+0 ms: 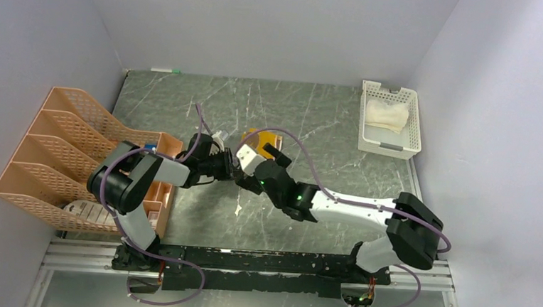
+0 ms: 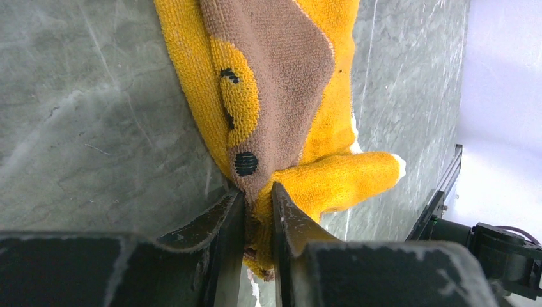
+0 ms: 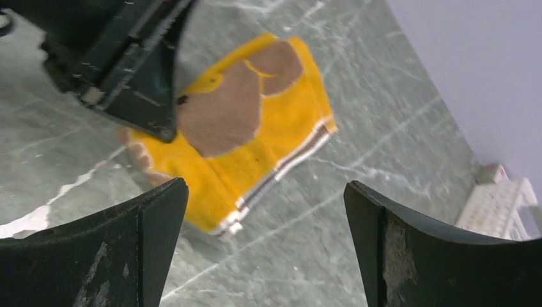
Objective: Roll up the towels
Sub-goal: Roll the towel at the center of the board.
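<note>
Left gripper is clamped on the near corner of the yellow towel, its jaws almost together with a bunched fold between them. From those fingers we see the towel running straight ahead across the table, long axis in line with the gripper. The cloth is creased, with raised folds running out from the pinched corner. Its print is a brown shape with yellow patches and black dots; we can read no lettering on it. Right gripper hangs well above the towel, jaws spread wide and holding nothing, with the striped hem turned towards it. Well off to its right, the white towel lies in the basket.
</note>
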`<move>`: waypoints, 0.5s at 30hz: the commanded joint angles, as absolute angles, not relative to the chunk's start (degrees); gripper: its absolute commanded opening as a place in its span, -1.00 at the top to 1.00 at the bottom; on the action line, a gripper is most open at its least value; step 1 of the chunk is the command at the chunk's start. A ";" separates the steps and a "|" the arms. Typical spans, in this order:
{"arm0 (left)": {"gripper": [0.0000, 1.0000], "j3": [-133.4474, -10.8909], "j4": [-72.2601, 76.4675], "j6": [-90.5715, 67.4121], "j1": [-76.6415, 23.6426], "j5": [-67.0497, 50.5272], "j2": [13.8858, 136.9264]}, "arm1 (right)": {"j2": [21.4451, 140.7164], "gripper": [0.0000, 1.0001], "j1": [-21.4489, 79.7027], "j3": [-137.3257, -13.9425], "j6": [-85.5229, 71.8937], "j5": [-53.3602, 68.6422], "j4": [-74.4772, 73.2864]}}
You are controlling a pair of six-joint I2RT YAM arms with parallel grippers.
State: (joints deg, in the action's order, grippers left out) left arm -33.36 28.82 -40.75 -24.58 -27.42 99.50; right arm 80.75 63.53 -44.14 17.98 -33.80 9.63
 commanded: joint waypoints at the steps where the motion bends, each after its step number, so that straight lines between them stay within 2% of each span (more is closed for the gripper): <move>1: 0.40 -33.75 26.09 -39.43 -23.79 -27.32 101.01 | 86.92 -0.95 63.15 -47.13 16.41 -22.83 -0.25; 6: 0.40 -34.05 26.85 -40.15 -23.29 -29.36 101.86 | 92.84 -0.95 63.07 -51.54 18.80 -16.93 -4.61; 15: 0.38 -34.79 25.47 -39.95 -22.79 -29.52 100.85 | 102.57 -0.84 60.82 -56.32 23.68 -17.94 -5.17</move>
State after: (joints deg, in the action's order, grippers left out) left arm -34.02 28.34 -41.01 -23.49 -29.91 100.31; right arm 99.53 62.57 -54.00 20.86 -18.59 -4.67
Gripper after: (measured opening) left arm 0.311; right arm 0.927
